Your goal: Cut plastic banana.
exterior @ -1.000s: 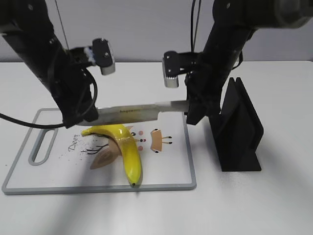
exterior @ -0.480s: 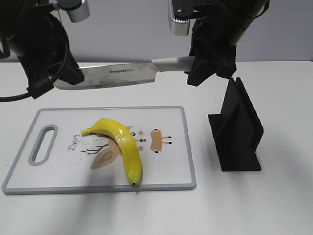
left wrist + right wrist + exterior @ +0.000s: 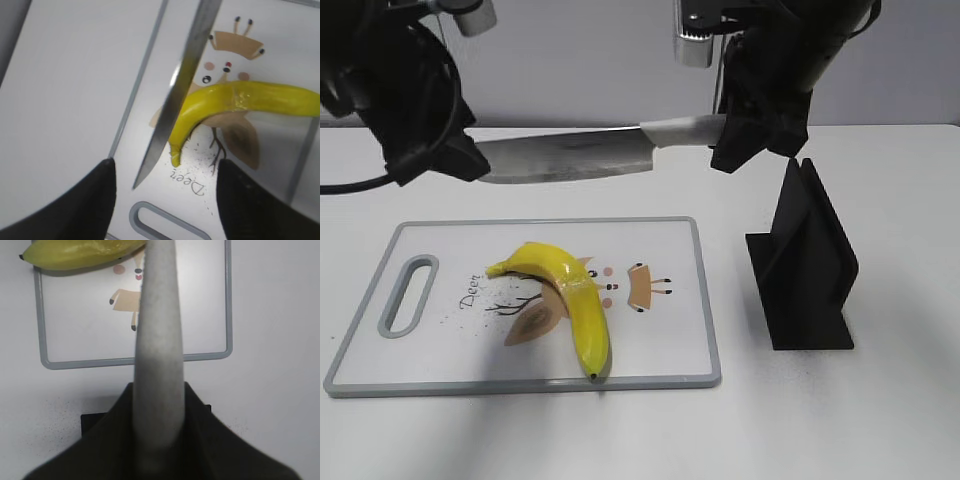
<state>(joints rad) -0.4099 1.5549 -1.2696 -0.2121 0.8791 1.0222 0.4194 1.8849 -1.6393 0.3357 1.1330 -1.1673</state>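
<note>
Plastic banana (image 3: 570, 296) lies whole on the cutting board (image 3: 670, 300) while I hold the knife (image 3: 570, 156) level in the air above it.

My right tool (image 3: 745, 135) is clamped around the knife's pale handle (image 3: 156, 355); my left tool (image 3: 430, 150) hangs at the blade's tip with its fingers (image 3: 75, 205) spread wide apart, and whether they touch the blade I cannot tell from these angles. The banana curves across the board's printed deer picture (image 3: 638, 285), dark tip toward the front edge. A black knife stand (image 3: 807, 265) sits on the white surface (image 3: 880, 400) just beside the board.
</note>
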